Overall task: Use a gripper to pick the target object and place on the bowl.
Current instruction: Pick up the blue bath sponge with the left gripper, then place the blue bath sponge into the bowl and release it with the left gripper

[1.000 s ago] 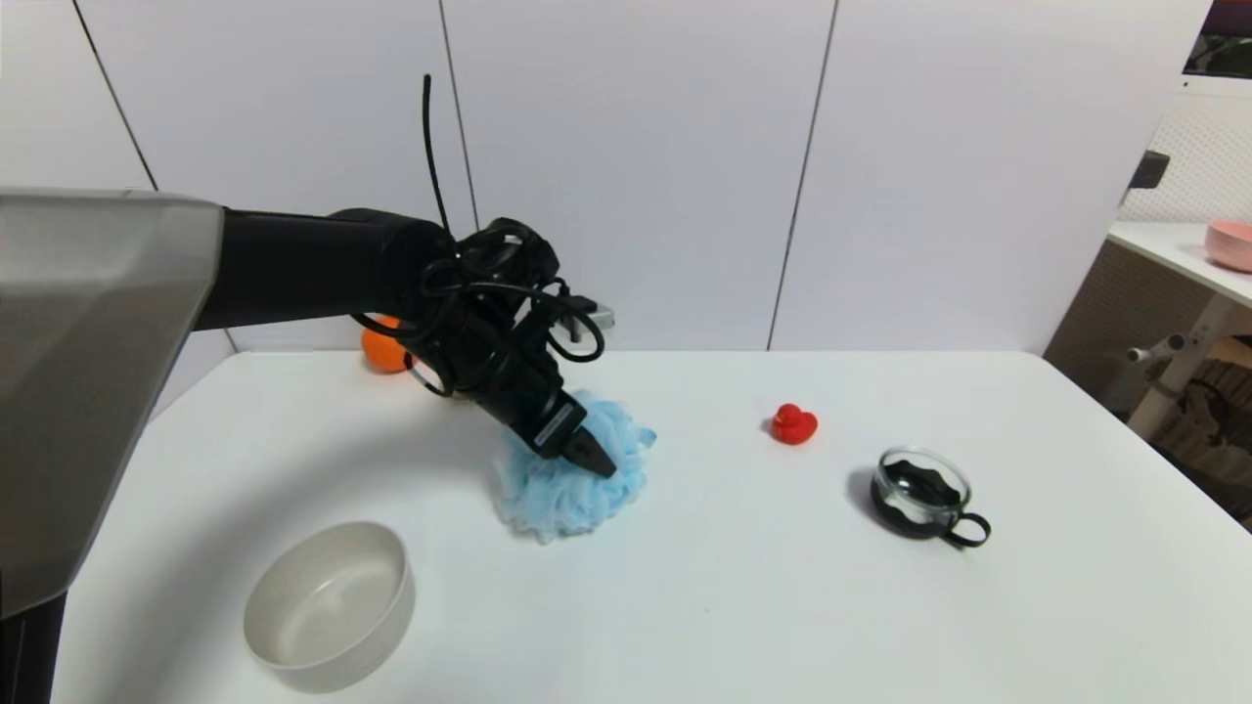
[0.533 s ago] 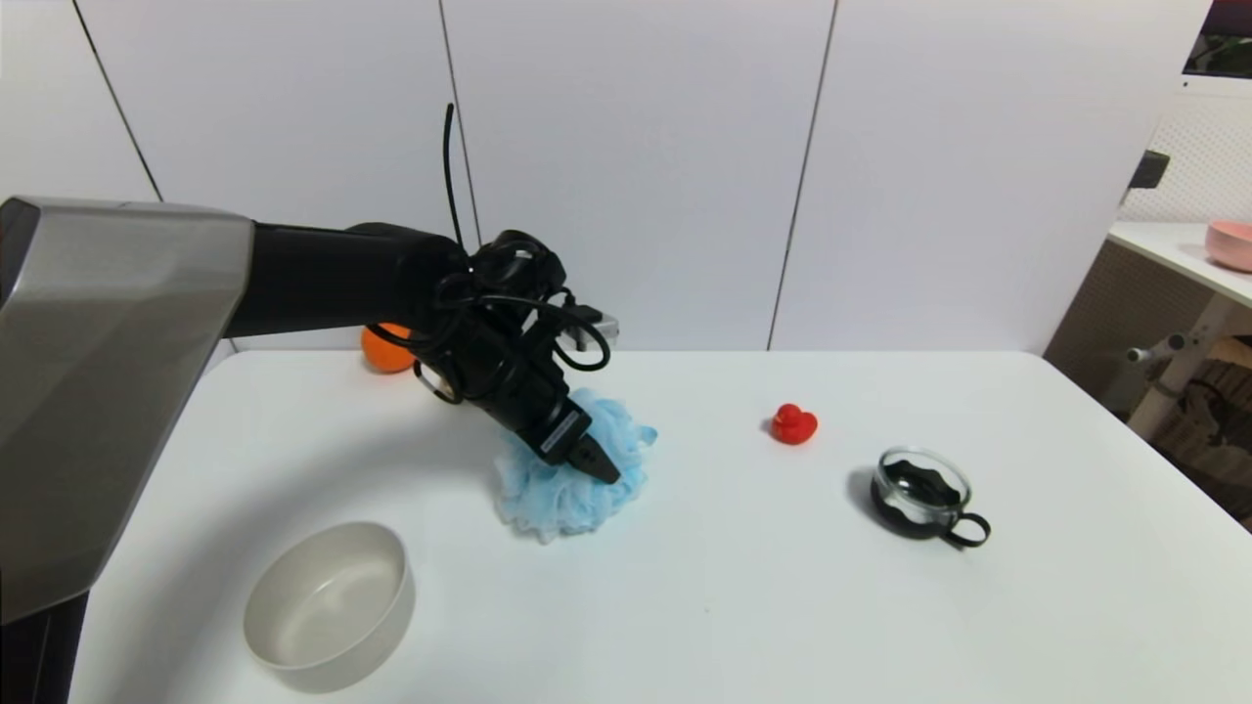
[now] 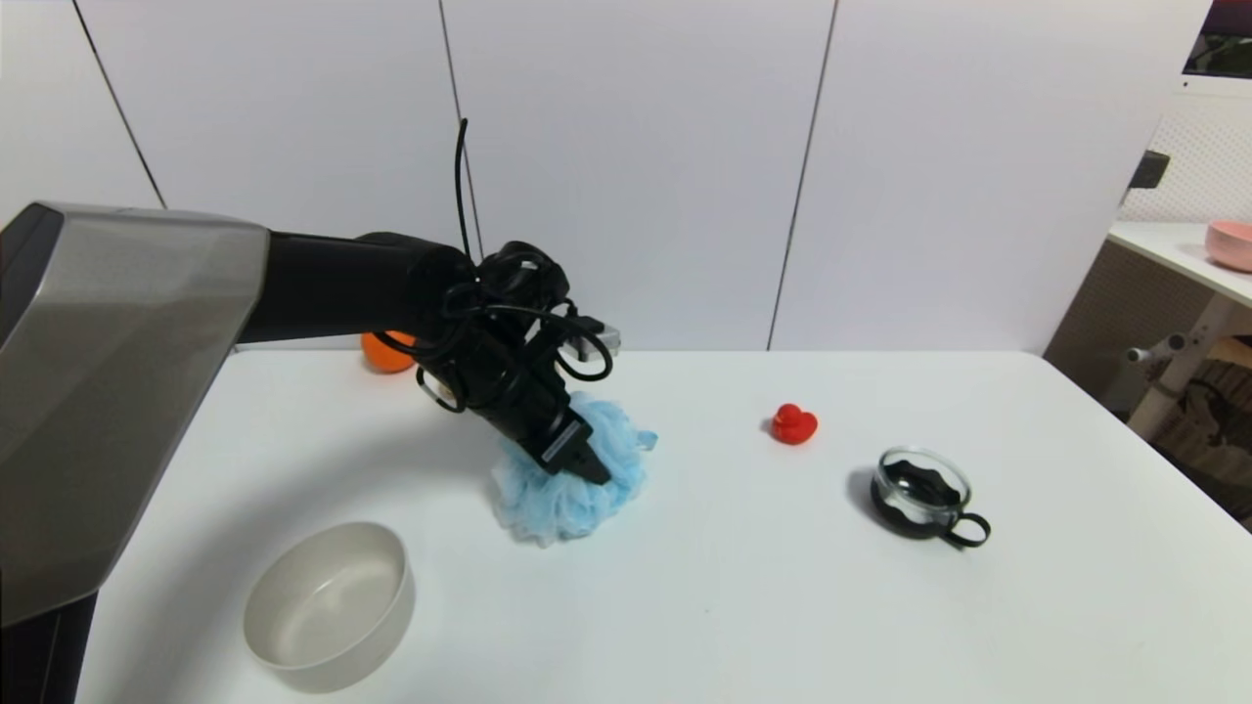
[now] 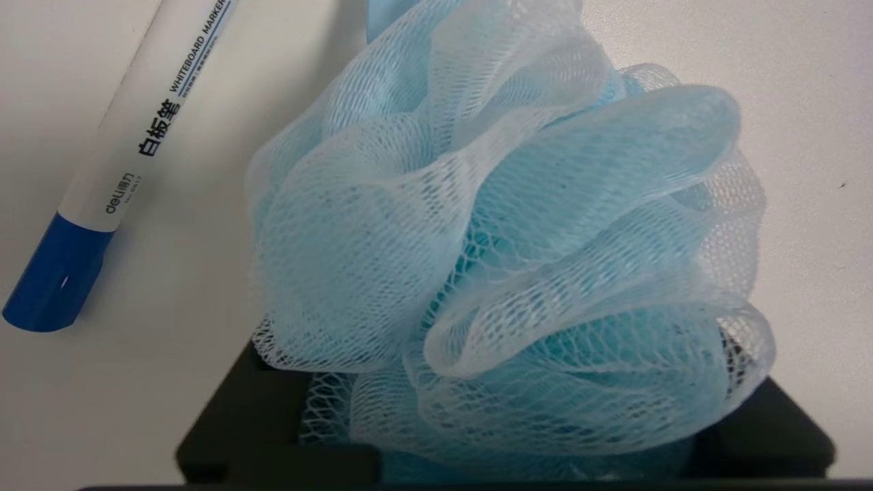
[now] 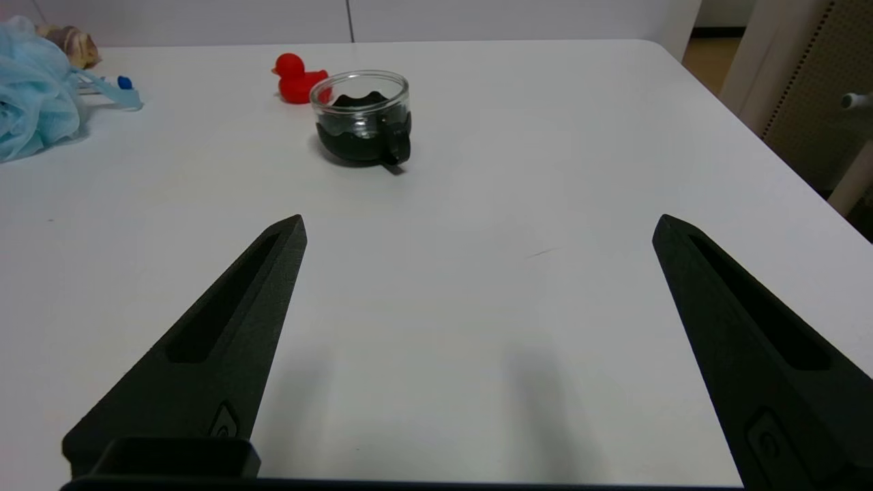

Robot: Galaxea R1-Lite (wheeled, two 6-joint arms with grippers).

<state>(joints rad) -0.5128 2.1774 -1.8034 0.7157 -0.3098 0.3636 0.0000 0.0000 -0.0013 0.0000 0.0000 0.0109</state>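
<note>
The light blue mesh bath pouf lies on the white table, mid-left. My left gripper reaches down into its top from the left and is closing on it. The mesh bunches between the black finger bases in the left wrist view, and the fingertips are buried in it. The pouf still rests on the table. The beige-grey bowl stands empty near the front left, apart from the pouf. My right gripper is open and empty, low over the table's right side; the pouf shows far off in its view.
A red rubber duck and a glass cup with a black handle stand to the right of the pouf. An orange fruit is at the back left behind my arm. A whiteboard marker lies beside the pouf. A pink bowl sits on a side shelf.
My left gripper has sunk a little deeper into the pouf and moved slightly right. The pouf is more squeezed and has shifted a little. The right arm has not moved.
</note>
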